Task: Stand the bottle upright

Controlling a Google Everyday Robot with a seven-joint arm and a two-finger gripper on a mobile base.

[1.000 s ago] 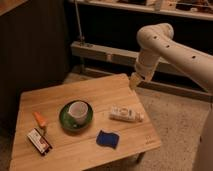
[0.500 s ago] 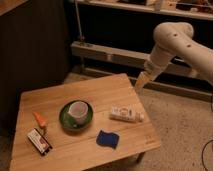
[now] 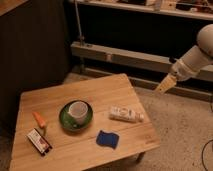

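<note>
**Bottle lying flat, gripper clear of table**

Your gripper (image 3: 165,85) hangs beyond the table's (image 3: 100,90) right edge, jaws apart and holding nothing. The bottle (image 3: 125,114) lies on its side by the white cup (image 3: 77,111). Its long axis runs left-right, below and left of the gripper, well apart.

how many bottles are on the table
1. The bottle lies on its side near the table's right edge, just right of the cup in the picture. None looks hidden. The tool hangs beyond the table's right side, open and empty.
</note>
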